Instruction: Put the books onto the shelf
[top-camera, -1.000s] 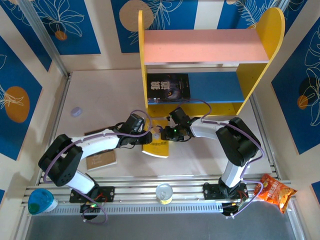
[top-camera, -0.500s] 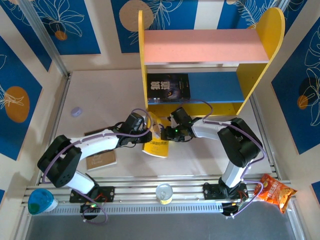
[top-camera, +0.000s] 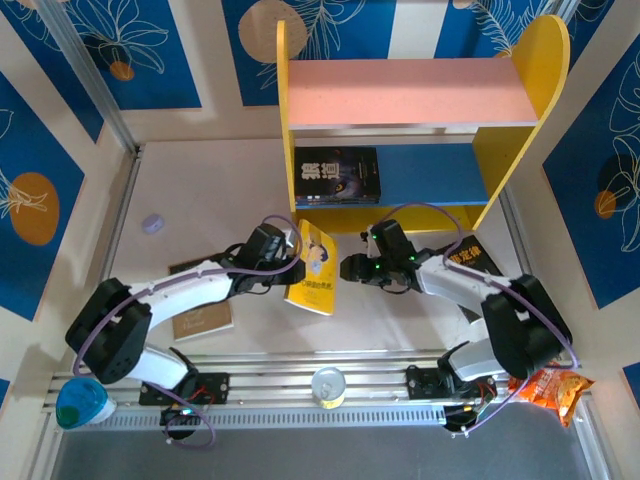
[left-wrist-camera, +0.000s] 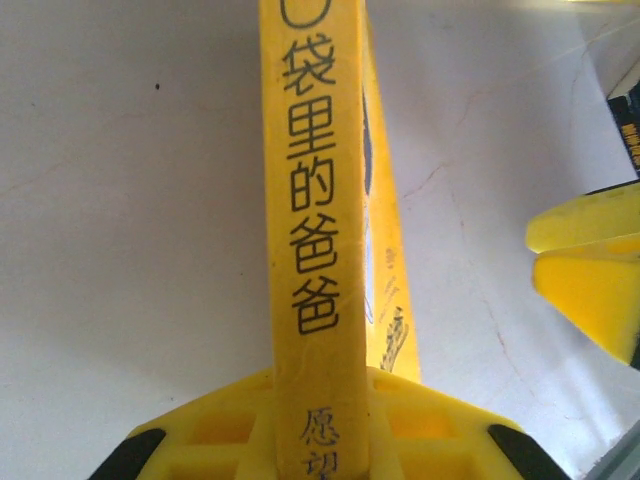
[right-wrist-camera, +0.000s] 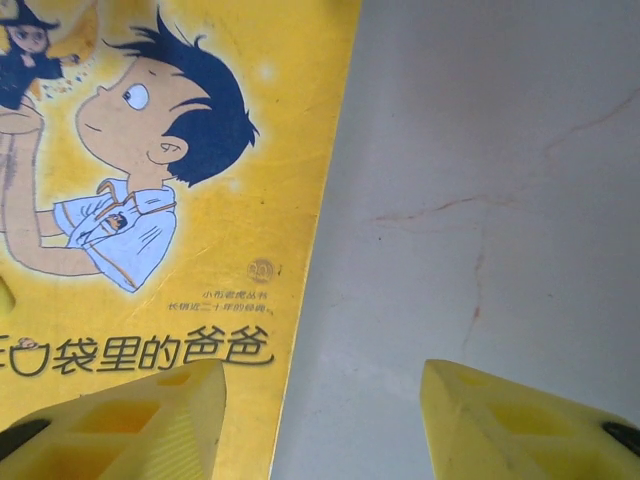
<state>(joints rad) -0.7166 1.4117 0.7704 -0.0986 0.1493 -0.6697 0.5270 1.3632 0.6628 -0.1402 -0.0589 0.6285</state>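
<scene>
Centre of the desk (top-camera: 220, 190), and the left pincer (top-camera: 292, 264) is clamped on the bright yellow cartoon book (top-camera: 316, 270), jaws narrow, gripping it at the spine. The left wrist view looks straight along that spine, black Chinese characters running away from the yellow fingers (left-wrist-camera: 430, 420). The book stands tilted, cover turned towards 3 o'clock; whether its lower edge touches the desk cannot be told. Facing it from 3 o'clock is the right pincer (top-camera: 350, 268), just beside the cover, jaws apart at a middling width and gripping nothing. The right wrist view has bare desk between the two fingertips, with the cartoon boy on the cover up at 10 o'clock.

At 12 o'clock stands the shelf (top-camera: 410, 92), with a pink upper board, yellow side panels and a blue board below. One black book (top-camera: 337, 175) lies already on the lower tier, at its left end. A second black book (top-camera: 470, 258) lies flat on the desk at 3 o'clock, partly under the right arm (top-camera: 470, 290). A tan book (top-camera: 203, 320) lies at 8 o'clock, close by the left arm (top-camera: 170, 290). Down at 5 o'clock the orange snack bag (top-camera: 550, 385) sits by the right arm's base, and a clear cup (top-camera: 328, 386) stands at 6 o'clock on the near edge
</scene>
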